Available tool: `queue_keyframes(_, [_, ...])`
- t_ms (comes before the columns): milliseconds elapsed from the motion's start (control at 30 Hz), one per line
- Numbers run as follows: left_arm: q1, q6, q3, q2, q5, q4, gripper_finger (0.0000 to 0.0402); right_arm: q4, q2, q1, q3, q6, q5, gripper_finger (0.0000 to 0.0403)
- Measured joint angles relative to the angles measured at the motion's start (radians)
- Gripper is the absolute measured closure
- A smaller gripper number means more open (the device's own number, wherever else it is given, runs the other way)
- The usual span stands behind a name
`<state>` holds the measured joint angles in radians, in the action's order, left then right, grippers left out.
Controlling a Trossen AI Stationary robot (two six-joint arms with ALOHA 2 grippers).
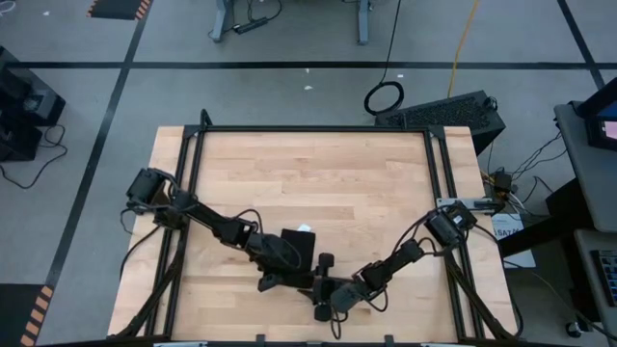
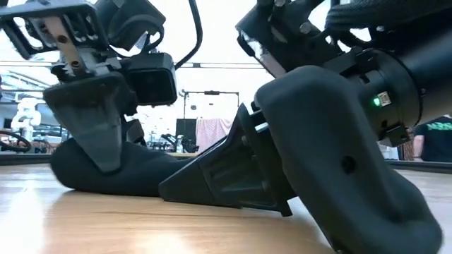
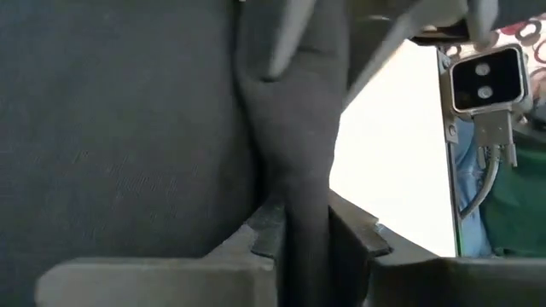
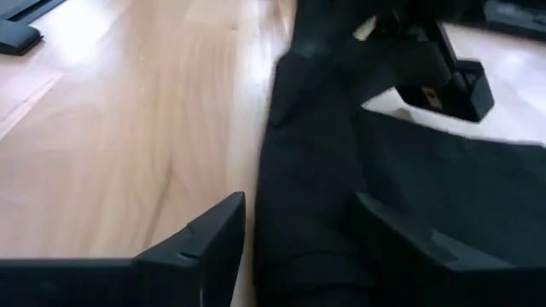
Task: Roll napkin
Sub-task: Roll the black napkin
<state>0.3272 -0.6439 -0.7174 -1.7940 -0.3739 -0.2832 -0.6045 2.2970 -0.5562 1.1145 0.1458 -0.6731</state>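
The black napkin (image 1: 297,247) lies partly rolled on the wooden table (image 1: 318,173) near its front middle, its white tag (image 1: 306,229) at the far side. In the low view it is a low dark roll (image 2: 134,173) resting on the wood. My left gripper (image 3: 303,243) is over the napkin and shut on a raised fold of it. My right gripper (image 4: 299,247) is open at the napkin's near end, low over the table, one finger on each side of the rolled edge (image 4: 307,196). My left gripper pinches a raised fold of the napkin (image 3: 294,196) between its two fingers, coming from above and slanting down from the table's left. The fold stands up between the fingers (image 2: 95,130); the rest of the napkin lies on the table. My right gripper: it touches the cloth.
Bare wood lies on the far half of the table and to the left of the napkin (image 4: 128,128). A black frame (image 1: 313,128) runs around the table. Both arms cross the near half and meet at the napkin.
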Motion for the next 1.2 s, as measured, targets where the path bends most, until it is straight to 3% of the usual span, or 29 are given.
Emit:
queue_keyframes(167, [0.028,0.022,0.001,0.018,-0.001,0.0,0.0273,0.028,-0.001,0.007,0.001,0.037,0.031,0.0221])
queue_keyframes(367, [0.029,0.032,0.001,0.098,-0.015,0.121,0.0177,0.031,-0.001,0.01,0.001,0.063,0.058,0.0256])
queue_keyframes(567, [0.04,0.113,0.001,0.229,0.019,0.243,0.0132,0.027,-0.001,0.011,0.0,0.084,0.073,0.0293])
queue_keyframes(733, [0.167,0.216,0.0,0.291,0.349,0.222,0.013,-0.02,0.001,0.017,-0.002,0.093,0.076,0.0316])
queue_keyframes(967, [0.376,0.288,0.0,0.23,0.773,0.197,0.013,-0.048,0.001,0.046,-0.001,0.157,0.135,0.0333])
queue_keyframes(1100, [0.449,0.333,0.0,0.166,0.92,0.184,0.0127,-0.071,0.001,0.077,-0.001,0.224,0.247,0.0338])
queue_keyframes(1200, [0.467,0.345,-0.001,0.119,0.973,0.16,0.0116,-0.093,0.001,0.097,-0.001,0.258,0.303,0.0339])
